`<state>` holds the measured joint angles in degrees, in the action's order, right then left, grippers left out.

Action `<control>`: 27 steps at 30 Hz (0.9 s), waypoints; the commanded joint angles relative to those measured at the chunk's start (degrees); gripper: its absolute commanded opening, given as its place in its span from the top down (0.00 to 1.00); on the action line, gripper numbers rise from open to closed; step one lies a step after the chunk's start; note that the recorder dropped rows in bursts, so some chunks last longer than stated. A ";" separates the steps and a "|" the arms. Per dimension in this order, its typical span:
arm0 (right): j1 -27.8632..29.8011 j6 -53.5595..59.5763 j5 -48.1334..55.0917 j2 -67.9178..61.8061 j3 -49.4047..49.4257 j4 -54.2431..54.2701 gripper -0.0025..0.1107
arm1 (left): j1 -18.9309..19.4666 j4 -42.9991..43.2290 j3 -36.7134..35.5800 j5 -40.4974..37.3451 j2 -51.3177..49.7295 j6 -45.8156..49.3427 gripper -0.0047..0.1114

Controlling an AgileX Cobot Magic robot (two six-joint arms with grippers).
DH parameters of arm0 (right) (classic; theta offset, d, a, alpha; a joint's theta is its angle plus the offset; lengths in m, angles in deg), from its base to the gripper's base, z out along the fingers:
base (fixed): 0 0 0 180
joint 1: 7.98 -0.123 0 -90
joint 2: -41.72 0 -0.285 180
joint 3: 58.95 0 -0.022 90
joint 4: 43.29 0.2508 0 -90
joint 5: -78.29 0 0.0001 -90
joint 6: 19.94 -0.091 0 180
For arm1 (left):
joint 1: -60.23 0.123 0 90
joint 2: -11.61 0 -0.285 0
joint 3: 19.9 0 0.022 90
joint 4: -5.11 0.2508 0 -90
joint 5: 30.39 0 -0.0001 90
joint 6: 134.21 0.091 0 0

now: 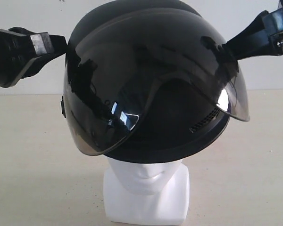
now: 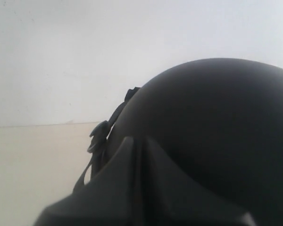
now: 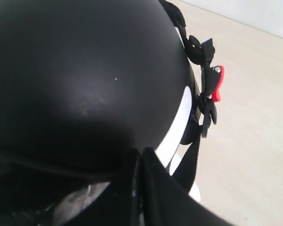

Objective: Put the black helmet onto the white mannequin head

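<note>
The black helmet (image 1: pixel 151 70) sits over the top of the white mannequin head (image 1: pixel 146 188), tilted down toward the left of the exterior view. Its tinted visor (image 1: pixel 108 122) hangs in front, and only the head's lower face, neck and square base show beneath the rim. My left gripper (image 1: pixel 63 44) is shut, its tips against the helmet's left side; the left wrist view shows the closed gripper (image 2: pixel 137 141) touching the shell (image 2: pixel 217 132). My right gripper (image 1: pixel 228 44) is shut too, pressed on the upper right of the shell (image 3: pixel 85 70), seen as the gripper (image 3: pixel 141 153) in the right wrist view.
The head stands on a pale beige tabletop (image 1: pixel 33 179) in front of a white wall (image 1: pixel 33 14). The helmet's chin strap with a red-tabbed buckle (image 3: pixel 217 84) hangs loose beside a sliver of the white head (image 3: pixel 178 117).
</note>
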<state>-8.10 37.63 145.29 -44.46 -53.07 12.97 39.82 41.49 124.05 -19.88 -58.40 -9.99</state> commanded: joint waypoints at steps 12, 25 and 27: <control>-6.72 -5.83 1.45 0.64 0.09 -3.78 0.98 | -0.27 1.17 0.23 1.31 -0.46 -0.02 0.92; -7.40 -10.17 0.50 5.15 0.09 -7.72 0.98 | -0.16 1.12 0.23 1.66 -0.46 0.20 0.92; -7.40 -10.98 0.75 5.15 0.09 -7.47 0.98 | -0.16 1.12 0.23 1.66 -0.46 0.20 0.92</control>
<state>-14.73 27.40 143.18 -39.59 -53.07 2.91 40.20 41.49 124.11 -20.02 -58.52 -9.99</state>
